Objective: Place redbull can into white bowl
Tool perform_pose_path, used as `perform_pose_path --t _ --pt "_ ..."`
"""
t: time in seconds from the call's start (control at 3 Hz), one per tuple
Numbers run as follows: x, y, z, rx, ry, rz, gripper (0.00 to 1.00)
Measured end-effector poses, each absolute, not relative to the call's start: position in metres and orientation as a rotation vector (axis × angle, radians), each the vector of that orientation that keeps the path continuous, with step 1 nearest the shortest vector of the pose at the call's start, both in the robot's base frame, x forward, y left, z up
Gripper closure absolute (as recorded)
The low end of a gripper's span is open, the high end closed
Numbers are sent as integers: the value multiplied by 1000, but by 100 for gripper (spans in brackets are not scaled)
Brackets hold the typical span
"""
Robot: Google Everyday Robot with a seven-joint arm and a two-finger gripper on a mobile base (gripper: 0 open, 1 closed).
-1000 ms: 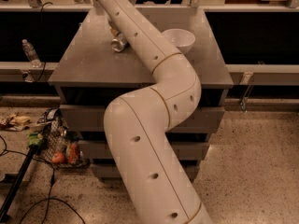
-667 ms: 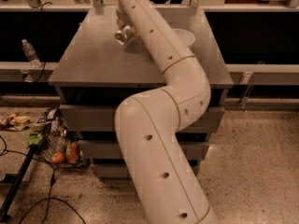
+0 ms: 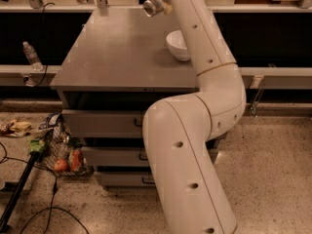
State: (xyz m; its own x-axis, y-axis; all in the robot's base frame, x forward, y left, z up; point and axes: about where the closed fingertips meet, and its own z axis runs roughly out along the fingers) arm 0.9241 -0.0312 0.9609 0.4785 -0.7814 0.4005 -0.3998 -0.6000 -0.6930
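Observation:
The redbull can [image 3: 151, 7] shows as a slim silver can with its shiny round end facing me, held in the air over the far part of the grey table [image 3: 112, 52]. My gripper [image 3: 162, 0] is at the top of the view, shut on the can and mostly hidden behind my own arm. The white bowl [image 3: 176, 45] stands on the table's right side, below and slightly right of the can. My white arm covers the bowl's right part.
A clear plastic water bottle [image 3: 32, 55] stands on the ledge at the left. Drawers [image 3: 107, 123] sit under the table. A wire basket [image 3: 61, 152] with fruit, a black pole and cables [image 3: 53, 208] lie on the floor at the left.
The can has left the table top and risen with my gripper. My arm has swung right, and the bowl now lies just below the can.

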Motion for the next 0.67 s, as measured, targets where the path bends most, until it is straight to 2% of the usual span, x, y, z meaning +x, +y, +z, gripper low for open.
perform_pose_path --t 0.33,0.67 --pt "924 -76 977 -2171 1095 -1081 100" --pt "908 -119 967 -2164 1151 -1014 100"
